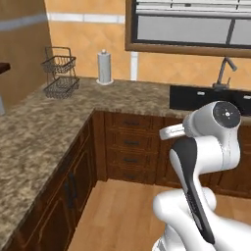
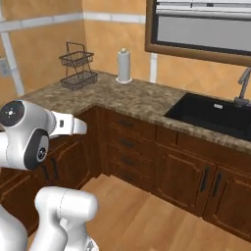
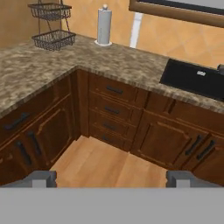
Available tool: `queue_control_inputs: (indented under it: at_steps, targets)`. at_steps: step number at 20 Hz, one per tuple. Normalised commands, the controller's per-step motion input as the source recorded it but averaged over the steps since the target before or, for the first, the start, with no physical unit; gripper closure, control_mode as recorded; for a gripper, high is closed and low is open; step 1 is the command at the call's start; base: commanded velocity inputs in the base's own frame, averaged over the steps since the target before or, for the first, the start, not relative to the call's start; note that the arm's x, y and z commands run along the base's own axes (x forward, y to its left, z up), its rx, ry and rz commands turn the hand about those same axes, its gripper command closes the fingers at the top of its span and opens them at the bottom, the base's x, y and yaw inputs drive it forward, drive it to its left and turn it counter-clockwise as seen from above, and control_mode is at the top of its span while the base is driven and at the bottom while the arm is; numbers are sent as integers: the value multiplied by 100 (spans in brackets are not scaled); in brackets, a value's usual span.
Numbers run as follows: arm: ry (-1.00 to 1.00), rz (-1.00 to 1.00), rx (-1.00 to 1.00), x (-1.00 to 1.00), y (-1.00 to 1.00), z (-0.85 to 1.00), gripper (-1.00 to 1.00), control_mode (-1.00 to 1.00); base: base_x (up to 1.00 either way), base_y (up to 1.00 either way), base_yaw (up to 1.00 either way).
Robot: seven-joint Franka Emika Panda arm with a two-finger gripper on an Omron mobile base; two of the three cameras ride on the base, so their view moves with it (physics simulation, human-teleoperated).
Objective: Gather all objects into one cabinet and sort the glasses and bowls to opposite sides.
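Zero task items in sight rn: no mug, no blue cups, no wooden bowl, no mesh-door wall cabinet, so can't place any of them from these views. Looks like search/approach phase, nothing gathered that I can confirm. Hand (image 3: pixel 112 177) is held up off the floor, aimed fwd and down at the inside corner of the L-shaped desk (image 3: pixel 131 65); fingertips (image 3: pixel 41 177) sit far apart at the bottom of hand view w/ nothing between them, so spread wide and empty. Ahead of hand: drawer stack (image 3: pixel 111 111) w/ black handles, lower doors either side. Further ahead on desk: paper towel roll (image 3: pixel 104 25) by the wall, wire 2-tier basket (image 3: pixel 50 26) off to the left of it, black sink (image 3: pixel 194 78) to the right, faucet (image 1: pixel 223 71) behind sink. Arm (image 1: pixel 206 147) is folded compact, elbow high, forearm roughly level, well short of the desk. Next move imo: base turn/drive or arm sweep to get cups, bowl and cabinet in frame before any grasp; keep hand wide till a target's lined up.
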Motion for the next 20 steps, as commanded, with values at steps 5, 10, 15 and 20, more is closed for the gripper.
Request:
queue_control_inputs:
  at_steps: [5, 10, 15, 20]
  targets:
    - [0, 0, 0, 0, 0, 0, -100, 100, 0, -66, -32]
    - [0, 0, 0, 0, 0, 0, -100, 100, 6, -87, -28]
    - [0, 0, 0, 0, 0, 0, -100, 100, 1, -81, -27]
    - [0, 0, 0, 0, 0, 0, -100, 100, 7, -88, -27]
